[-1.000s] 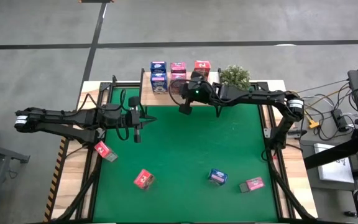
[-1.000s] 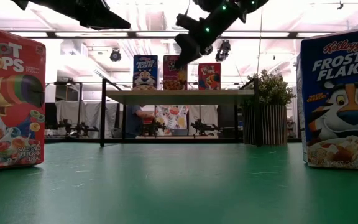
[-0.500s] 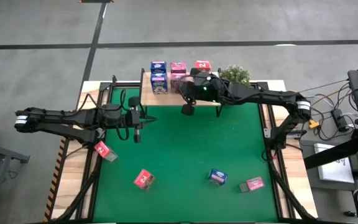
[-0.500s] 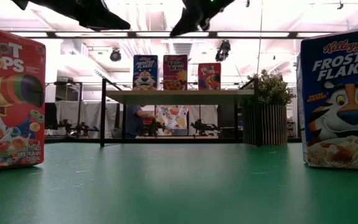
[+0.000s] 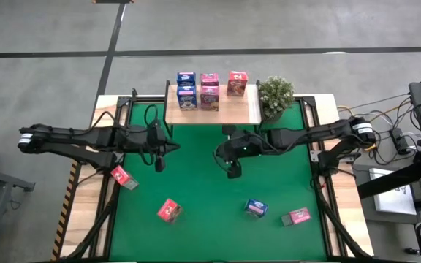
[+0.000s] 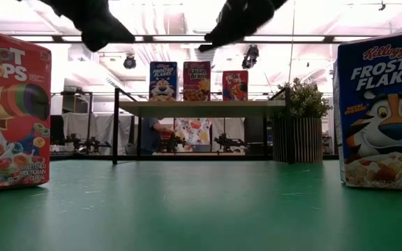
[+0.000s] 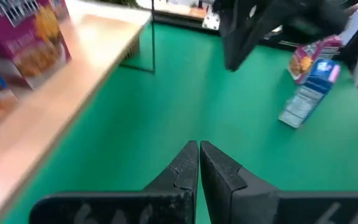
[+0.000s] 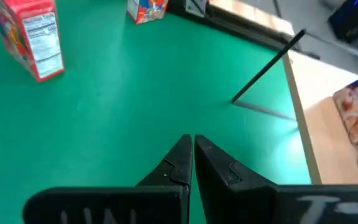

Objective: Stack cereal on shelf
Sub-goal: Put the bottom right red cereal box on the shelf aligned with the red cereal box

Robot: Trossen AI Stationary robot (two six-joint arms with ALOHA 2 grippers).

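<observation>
High view is showing the right tool (image 5: pixel 232 172) hanging over the green mat (image 5: pixel 196 219) with its fingers pressed together and nothing between them, just in front of the shelf (image 5: pixel 212 111). Five cereal boxes are standing on that shelf beyond the tool: two blue (image 5: pixel 186 97), two pink (image 5: pixel 210 95) and one red (image 5: pixel 237 82). Nearer the desk's front edge than the tool, a blue box (image 5: pixel 255 207) and a pink box (image 5: pixel 296 216) are lying on the mat. The left tool (image 5: pixel 160 165) is likewise closed and empty, waiting over the mat beside the shelf's left end, with a red box (image 5: pixel 120 176) just beside it toward the front and a red box (image 5: pixel 169 210) farther forward. Left wrist view is showing its own fingers (image 7: pixel 180 167) shut tight above bare mat, the shelf's wooden edge (image 7: pixel 55 118) alongside. Right wrist view is showing its fingers (image 8: pixel 178 163) meeting as well, with a red box (image 8: pixel 35 37) upright on the mat ahead. Low view is revealing the printed fronts of three boxes (image 6: pixel 196 81) upright on the shelf, and a potted plant (image 6: pixel 300 118) beside it.
</observation>
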